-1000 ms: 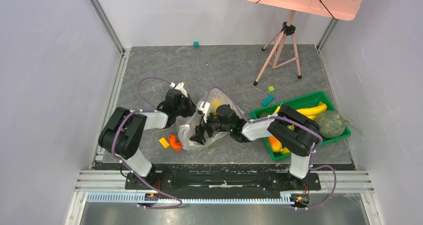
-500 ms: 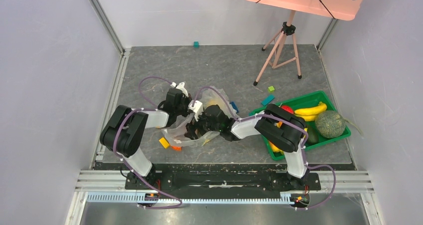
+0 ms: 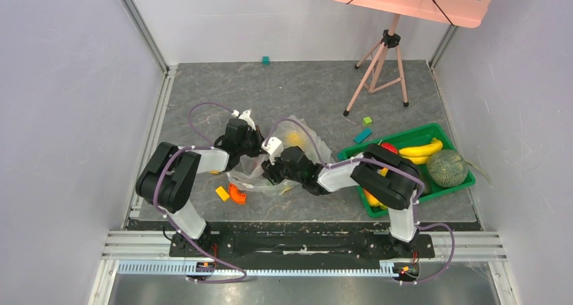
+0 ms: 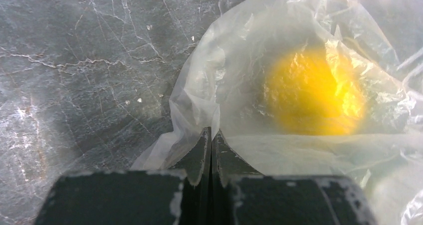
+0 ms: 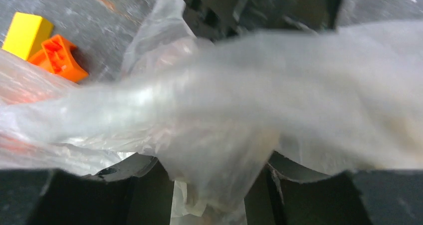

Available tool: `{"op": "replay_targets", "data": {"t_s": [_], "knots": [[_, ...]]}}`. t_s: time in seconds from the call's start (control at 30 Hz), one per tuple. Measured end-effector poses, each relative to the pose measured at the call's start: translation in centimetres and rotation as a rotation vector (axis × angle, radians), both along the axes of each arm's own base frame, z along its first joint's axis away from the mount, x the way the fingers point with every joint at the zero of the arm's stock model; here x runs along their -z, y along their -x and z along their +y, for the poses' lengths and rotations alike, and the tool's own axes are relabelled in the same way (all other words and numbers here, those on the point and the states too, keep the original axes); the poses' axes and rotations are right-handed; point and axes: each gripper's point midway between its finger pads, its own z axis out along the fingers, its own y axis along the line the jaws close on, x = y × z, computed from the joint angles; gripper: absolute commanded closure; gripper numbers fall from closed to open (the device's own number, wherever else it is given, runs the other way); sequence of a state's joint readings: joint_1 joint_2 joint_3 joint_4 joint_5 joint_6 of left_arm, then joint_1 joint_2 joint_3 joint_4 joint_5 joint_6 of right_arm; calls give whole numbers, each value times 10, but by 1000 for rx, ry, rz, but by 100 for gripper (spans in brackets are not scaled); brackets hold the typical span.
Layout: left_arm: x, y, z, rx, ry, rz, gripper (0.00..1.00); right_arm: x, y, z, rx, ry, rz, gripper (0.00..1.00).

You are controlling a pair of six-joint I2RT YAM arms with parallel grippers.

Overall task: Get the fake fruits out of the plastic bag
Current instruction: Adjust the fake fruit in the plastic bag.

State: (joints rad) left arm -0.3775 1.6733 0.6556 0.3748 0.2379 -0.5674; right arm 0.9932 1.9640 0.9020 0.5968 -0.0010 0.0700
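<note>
So I'm looking at the feeds and both arms are bunched up around the plastic bag, which sits crumpled on the grey table about mid-way, between the two wrists. The left gripper has its fingers pressed tight together with a fold of the bag's edge pinched between them, pretty clear on the left wrist cam. Right past that pinch there's a yellow fruit still inside the bag, blurry through the film, so I can't say which fruit it is. From overhead I can see the same yellow blob in the far part of the bag. The right gripper is shoved into the near side of the bag, and its wrist cam is mostly a smear of bag plastic bunched between the fingers, which sit apart on either side of it; whether they're actually squeezing the film I can't tell. On the table just left of the bag there's a yellow block and an orange block touching or nearly touching each other, also visible in the right wrist view. Over on the right the green tray has a banana, a red fruit and a netted melon in it, close beside the bag.
</note>
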Motion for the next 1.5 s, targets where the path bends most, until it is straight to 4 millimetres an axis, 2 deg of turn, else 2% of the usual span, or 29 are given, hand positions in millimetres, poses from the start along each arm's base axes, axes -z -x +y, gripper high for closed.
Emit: {"op": "replay_targets", "data": {"t_s": [0.13, 0.33, 0.5, 0.57, 0.7, 0.77, 0.87, 1.0, 1.1, 1.2, 1.33, 1.5], "knots": [[1, 1, 0, 0, -1, 4, 98, -6, 4, -26, 46, 42, -16, 68], [1, 1, 1, -1, -4, 8, 98, -26, 2, -59, 143, 94, -48, 69], [3, 2, 1, -1, -6, 15, 98, -22, -3, -85, 252, 178, -57, 68], [4, 3, 1, -1, -8, 19, 98, -17, -4, -96, 300, 219, -52, 56], [5, 5, 2, -1, -12, 27, 98, -8, -2, -113, 367, 277, -34, 24], [5, 5, 2, -1, -12, 29, 98, -7, 0, -119, 382, 289, -26, 15], [6, 5, 2, -1, -13, 32, 98, -17, 6, -126, 380, 274, -30, 10], [7, 6, 2, -1, -14, 35, 98, -51, 9, -123, 362, 184, -54, 9], [7, 6, 2, -1, -14, 35, 98, -83, 8, -121, 360, 99, -83, 17], [6, 5, 2, 0, -14, 34, 98, -104, 7, -122, 366, 39, -100, 27], [5, 5, 2, 0, -14, 34, 98, -107, -4, -133, 413, 7, -86, 35], [6, 5, 2, 0, -15, 35, 98, -97, -18, -150, 473, -9, -35, 34]]}}
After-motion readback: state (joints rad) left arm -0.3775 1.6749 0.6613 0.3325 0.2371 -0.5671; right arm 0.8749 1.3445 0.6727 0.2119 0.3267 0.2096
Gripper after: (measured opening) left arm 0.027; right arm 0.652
